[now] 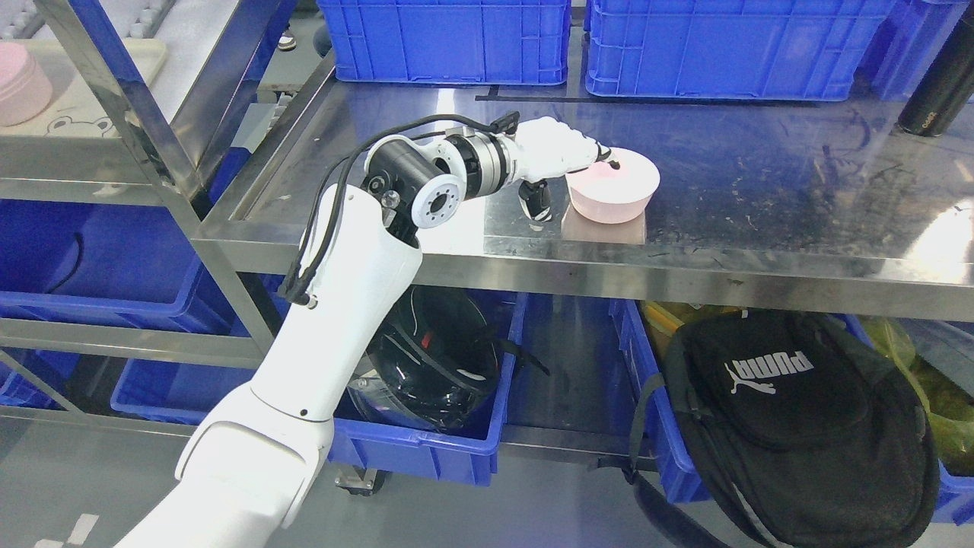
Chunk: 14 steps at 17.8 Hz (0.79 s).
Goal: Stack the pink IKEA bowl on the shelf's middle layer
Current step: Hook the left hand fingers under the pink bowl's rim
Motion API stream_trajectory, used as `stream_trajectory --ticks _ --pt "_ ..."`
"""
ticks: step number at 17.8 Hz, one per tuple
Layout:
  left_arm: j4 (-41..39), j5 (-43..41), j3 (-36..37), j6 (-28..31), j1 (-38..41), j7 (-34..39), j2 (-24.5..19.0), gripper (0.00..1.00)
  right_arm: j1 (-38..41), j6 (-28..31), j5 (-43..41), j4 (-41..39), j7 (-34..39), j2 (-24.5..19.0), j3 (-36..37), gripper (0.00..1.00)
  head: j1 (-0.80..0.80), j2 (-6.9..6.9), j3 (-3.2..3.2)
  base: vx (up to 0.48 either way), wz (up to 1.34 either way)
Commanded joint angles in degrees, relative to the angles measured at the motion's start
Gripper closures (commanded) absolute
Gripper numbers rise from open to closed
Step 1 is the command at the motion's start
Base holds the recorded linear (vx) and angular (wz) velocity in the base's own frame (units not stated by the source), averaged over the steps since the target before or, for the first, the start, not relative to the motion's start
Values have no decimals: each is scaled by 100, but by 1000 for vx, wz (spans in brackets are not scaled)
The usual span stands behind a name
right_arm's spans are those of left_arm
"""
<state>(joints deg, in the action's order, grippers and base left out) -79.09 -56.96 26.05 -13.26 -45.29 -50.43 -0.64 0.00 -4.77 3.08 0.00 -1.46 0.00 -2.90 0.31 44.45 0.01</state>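
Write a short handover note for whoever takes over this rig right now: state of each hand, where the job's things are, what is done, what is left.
Left hand: fingers over the near-left rim of the upright pink plastic bowl; firm grip not clear.
Right hand: not in view.
The bowl rests on the steel middle shelf, near its front edge, below the blue plastic crates.
A second pink bowl sits on the neighbouring rack.
Done: one bowl on the shelf.
Left: nothing stacked on it yet.
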Motion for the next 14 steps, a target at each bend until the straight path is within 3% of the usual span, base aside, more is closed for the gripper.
stream_trajectory --ticks 1,12,14 --pt "1000 -79 427 -89 -85 112 -36 26 132 2 0 -100 -3 100 0 0 0 0 0 0 0" --pt "1396 9 656 -449 -217 639 -36 30 132 2 0 -100 -3 100 0 0 0 0 0 0 0" --pt "1589 44 717 -607 -217 657 -36 35 132 2 0 -100 -3 100 0 0 0 0 0 -5 16"
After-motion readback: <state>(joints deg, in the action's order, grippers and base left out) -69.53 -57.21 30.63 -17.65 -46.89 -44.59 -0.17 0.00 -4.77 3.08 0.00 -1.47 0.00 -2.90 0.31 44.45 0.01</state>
